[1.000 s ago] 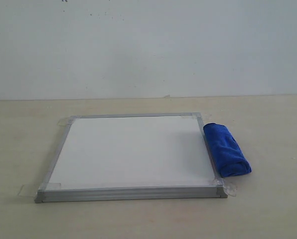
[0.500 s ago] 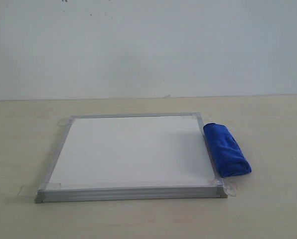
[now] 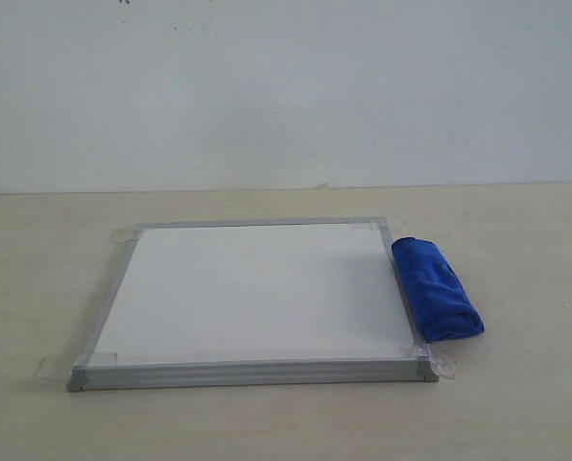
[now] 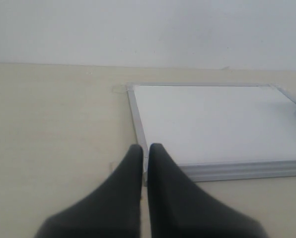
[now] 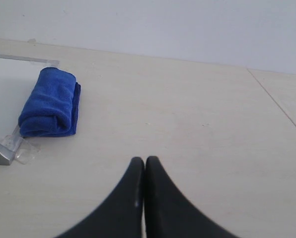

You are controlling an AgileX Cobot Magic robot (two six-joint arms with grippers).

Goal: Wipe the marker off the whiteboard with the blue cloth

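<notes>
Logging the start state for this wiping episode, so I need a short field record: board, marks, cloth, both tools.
whiteboard: flat on the table, corners taped
marker lines: none visible in any view
blue cloth: rolled, lying along the board's right frame, off its white surface
left tool: shut, empty, near a board corner
right tool: shut, empty, over the table, apart from the cloth

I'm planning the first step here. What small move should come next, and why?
Probably open the right gripper and ease it toward the blue cloth. Its jaws are shut and empty, and the cloth lies untouched on the table beside the whiteboard, on that arm's side.
</notes>
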